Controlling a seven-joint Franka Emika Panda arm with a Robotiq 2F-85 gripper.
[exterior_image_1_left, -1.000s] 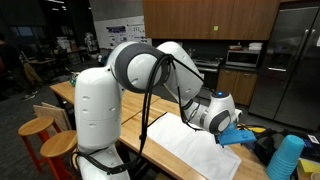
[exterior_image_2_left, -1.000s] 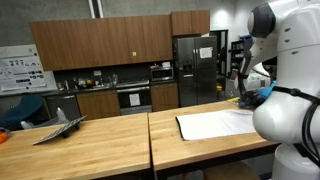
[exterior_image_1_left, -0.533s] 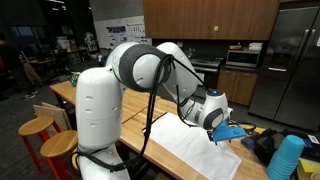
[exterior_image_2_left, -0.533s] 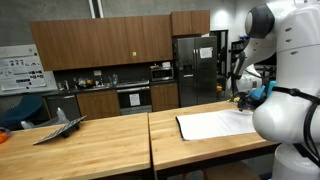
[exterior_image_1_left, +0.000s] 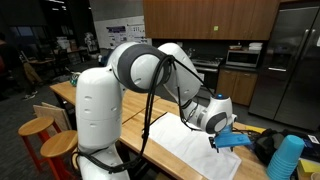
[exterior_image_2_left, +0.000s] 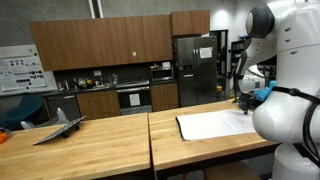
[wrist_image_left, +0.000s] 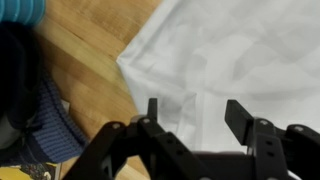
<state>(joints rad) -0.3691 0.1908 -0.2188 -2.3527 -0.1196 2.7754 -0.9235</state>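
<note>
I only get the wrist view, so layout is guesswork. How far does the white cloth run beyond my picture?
Observer: The white cloth lies flat as a broad rectangle on the wooden table, with the claw over one end.
Operator: And the blue thing at my edge?
Observer: A tall blue stack, seemingly cups, stands just past that end.
Operator: Anything elsewhere?
Observer: A dark folded object lies on the neighbouring table, well away from the claw.
</note>
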